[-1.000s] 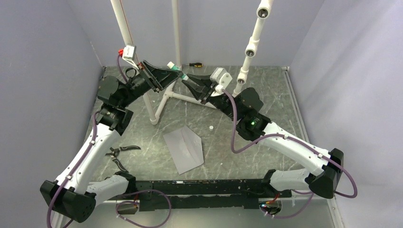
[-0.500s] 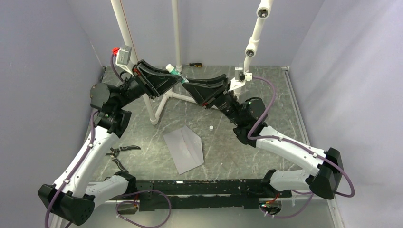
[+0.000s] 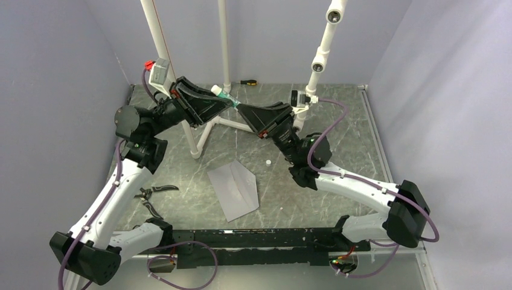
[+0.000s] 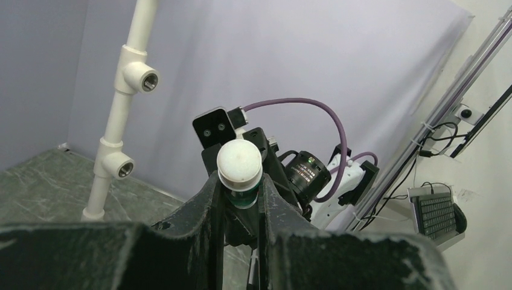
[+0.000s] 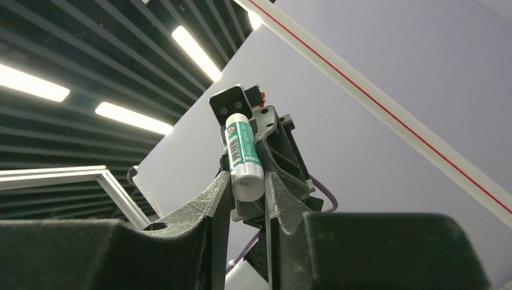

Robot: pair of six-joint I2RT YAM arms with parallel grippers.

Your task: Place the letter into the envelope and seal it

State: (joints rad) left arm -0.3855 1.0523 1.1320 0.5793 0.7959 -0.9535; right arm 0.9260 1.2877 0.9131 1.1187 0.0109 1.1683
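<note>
Overhead, I see the envelope (image 3: 233, 190) flat on the counter (image 3: 338, 121), below both raised tools and about midway between the arms. Its long axis slants far-left to near-right, and no letter shows.

Left wrist: my left tool (image 4: 240, 181) is clamped on the glue stick (image 4: 240, 164).

Right wrist: my right tool (image 5: 249, 181) pinches the stick's other end.

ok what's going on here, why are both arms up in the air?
Both arms are raised over the far side of the table, gripping a green-and-white glue stick between them. The left fingers are closed on one end and the right fingers on the other. The grey envelope lies flat on the table below, untouched. No tan letter is visible, so it may be inside. Whether the flap is glued, I can't tell.
</note>
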